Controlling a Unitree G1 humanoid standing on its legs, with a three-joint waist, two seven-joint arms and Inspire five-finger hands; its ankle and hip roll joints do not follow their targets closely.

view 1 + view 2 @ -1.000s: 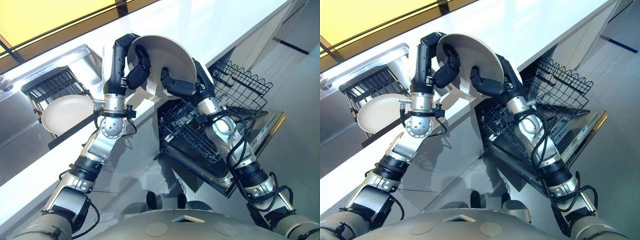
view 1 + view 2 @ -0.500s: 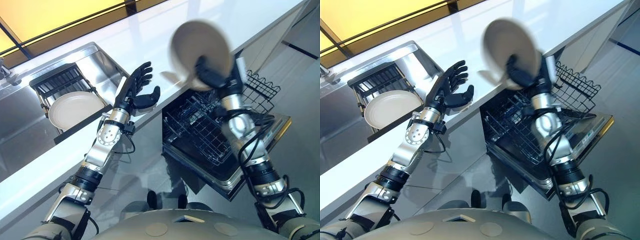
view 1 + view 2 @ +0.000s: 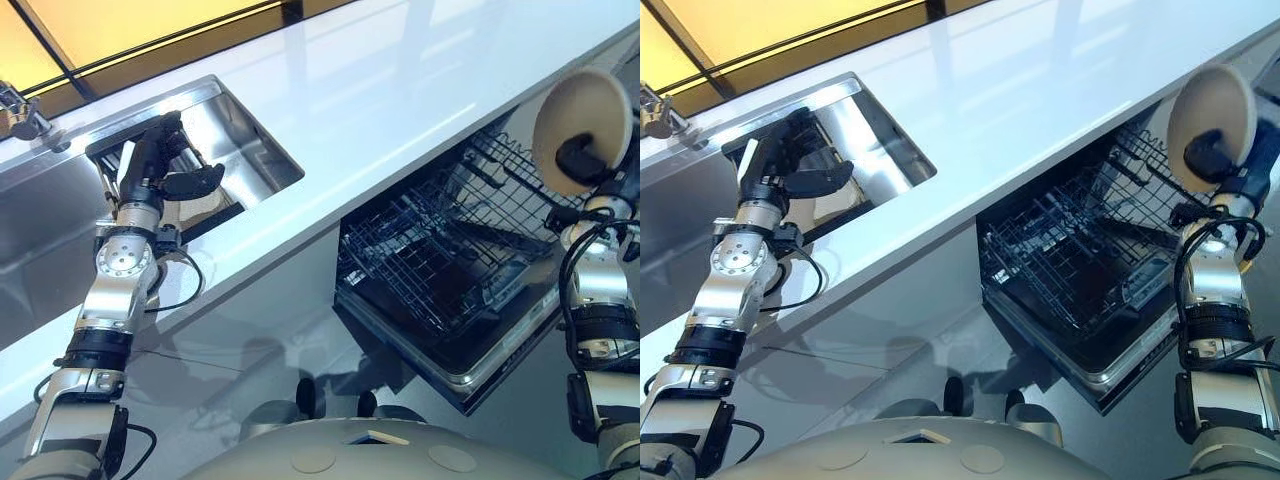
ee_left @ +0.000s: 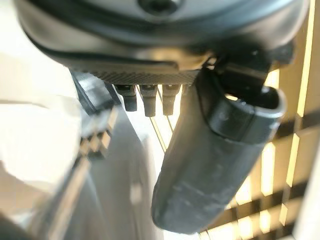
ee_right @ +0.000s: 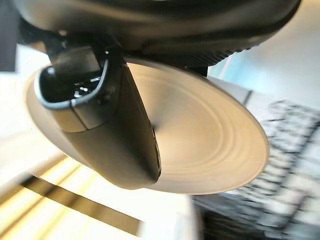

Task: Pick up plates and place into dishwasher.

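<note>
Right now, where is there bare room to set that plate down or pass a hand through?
The white counter is bare between the sink and the dishwasher rack. The rack holds no dishes in view. It is crowded at the sink, where the left hand reaches over a dark rack. The right hand grips the plate.

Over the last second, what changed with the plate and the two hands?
The left hand let go of the plate and swung back over the sink. The right hand kept the plate and carried it rightward, above the open dishwasher rack. The rack remains pulled out.
</note>
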